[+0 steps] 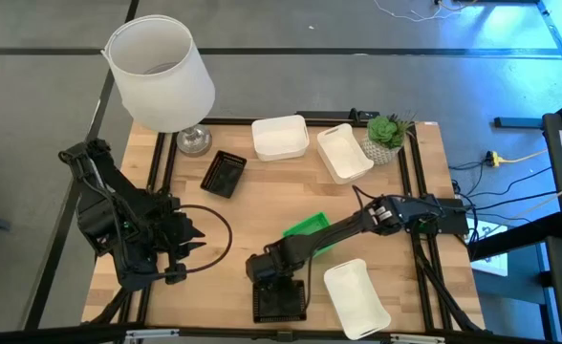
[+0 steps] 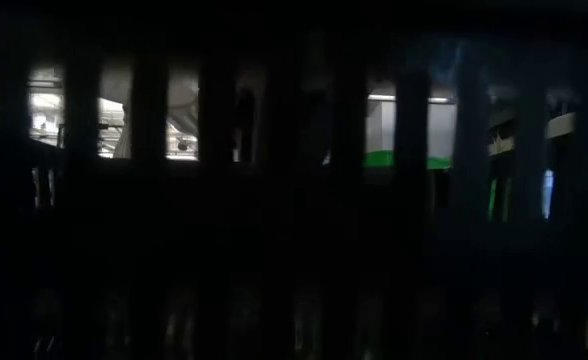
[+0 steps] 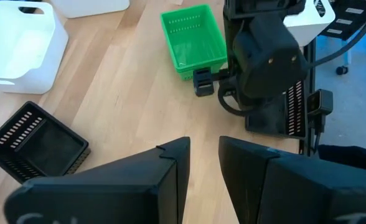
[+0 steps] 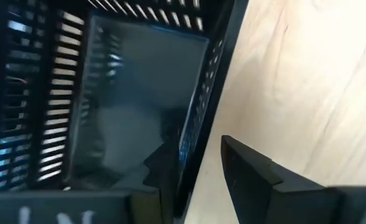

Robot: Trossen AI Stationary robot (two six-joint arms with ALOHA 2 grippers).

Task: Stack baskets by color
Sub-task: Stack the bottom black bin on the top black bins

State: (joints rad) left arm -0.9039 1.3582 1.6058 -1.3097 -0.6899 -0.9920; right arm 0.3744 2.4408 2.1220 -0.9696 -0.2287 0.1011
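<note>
— At the near edge of the table (image 1: 214,225), where do we find the right gripper (image 4: 198,171)?

— We see it straddling the far wall of the near black basket (image 1: 279,301), one finger inside and one outside, slightly apart.

— And the green basket (image 1: 305,229)?

— Just beyond it, partly under the arm. We see the left gripper (image 3: 201,165) at the near left, fingers spread and empty.
</note>
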